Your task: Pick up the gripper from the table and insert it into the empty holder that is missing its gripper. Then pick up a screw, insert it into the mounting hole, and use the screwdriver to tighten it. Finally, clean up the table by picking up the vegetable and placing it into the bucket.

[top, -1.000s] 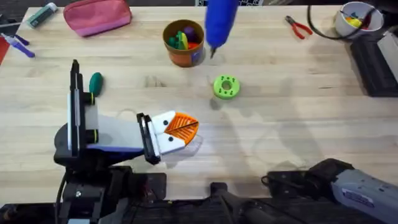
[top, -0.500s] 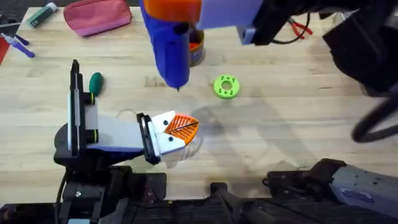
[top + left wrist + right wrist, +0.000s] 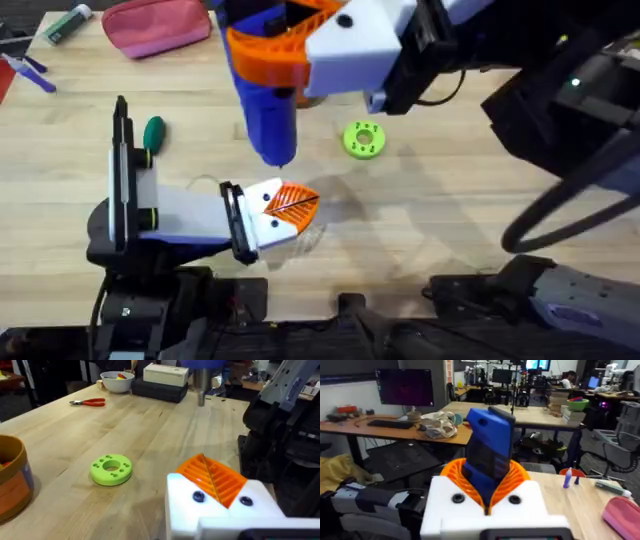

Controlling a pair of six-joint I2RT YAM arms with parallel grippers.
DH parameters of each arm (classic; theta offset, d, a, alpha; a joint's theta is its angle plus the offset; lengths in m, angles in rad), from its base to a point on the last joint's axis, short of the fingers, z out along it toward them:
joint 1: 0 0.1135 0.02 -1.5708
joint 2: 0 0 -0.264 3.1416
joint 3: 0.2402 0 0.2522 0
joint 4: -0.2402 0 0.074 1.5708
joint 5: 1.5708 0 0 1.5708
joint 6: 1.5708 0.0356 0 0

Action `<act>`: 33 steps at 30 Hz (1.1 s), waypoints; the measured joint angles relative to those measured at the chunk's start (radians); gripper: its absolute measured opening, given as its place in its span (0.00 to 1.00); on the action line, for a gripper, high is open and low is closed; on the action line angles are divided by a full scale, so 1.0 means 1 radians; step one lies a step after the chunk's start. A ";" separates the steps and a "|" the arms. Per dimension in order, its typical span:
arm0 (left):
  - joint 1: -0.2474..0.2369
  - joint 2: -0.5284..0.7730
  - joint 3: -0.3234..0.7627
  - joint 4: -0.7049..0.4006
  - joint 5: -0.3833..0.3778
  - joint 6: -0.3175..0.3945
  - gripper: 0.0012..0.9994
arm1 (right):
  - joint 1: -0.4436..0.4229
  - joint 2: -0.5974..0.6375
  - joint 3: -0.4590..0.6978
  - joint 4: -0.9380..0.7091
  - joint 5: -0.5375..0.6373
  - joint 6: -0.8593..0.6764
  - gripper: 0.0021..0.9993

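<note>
My right gripper [image 3: 278, 55] [image 3: 487, 474] is shut on the blue screwdriver [image 3: 265, 105] [image 3: 489, 452], held upright high over the table [image 3: 450, 200]. Its silver bit [image 3: 202, 386] hangs just beyond my left gripper [image 3: 298, 204] [image 3: 212, 479]. That one rests low, shut, its orange ribbed gripper pads [image 3: 215, 476] together in the white mounts. Two dark round spots [image 3: 199, 496] mark the white face; I cannot tell hole from screw head. The dark green vegetable [image 3: 153, 131] lies by the left arm. The orange bucket [image 3: 12, 480] is mostly hidden overhead by the right gripper.
A bright green holed disc [image 3: 363, 139] [image 3: 111, 468] lies right of the screwdriver. A pink pouch [image 3: 155, 25] and pens [image 3: 30, 70] sit at the far left. Red pliers [image 3: 89, 402], a white bowl [image 3: 116, 380] and a black box [image 3: 160, 391] sit at the far right.
The right arm has swung in from the far side toward the left gripper, carrying the screwdriver closer and lower. The left arm has not moved.
</note>
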 joint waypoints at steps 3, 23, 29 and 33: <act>0.000 0.000 0.000 0.000 0.000 0.000 0.02 | 0.013 0.000 -0.013 0.009 0.000 0.005 0.02; 0.000 0.000 0.000 0.000 0.000 0.000 0.02 | 0.088 0.100 -0.027 0.117 -0.005 0.010 0.02; 0.000 0.000 0.000 0.000 0.000 0.000 0.02 | 0.088 0.101 -0.027 0.117 -0.033 0.006 0.02; 0.000 0.000 0.000 0.000 0.000 0.000 0.02 | 0.088 0.113 -0.027 0.120 -0.045 -0.001 0.02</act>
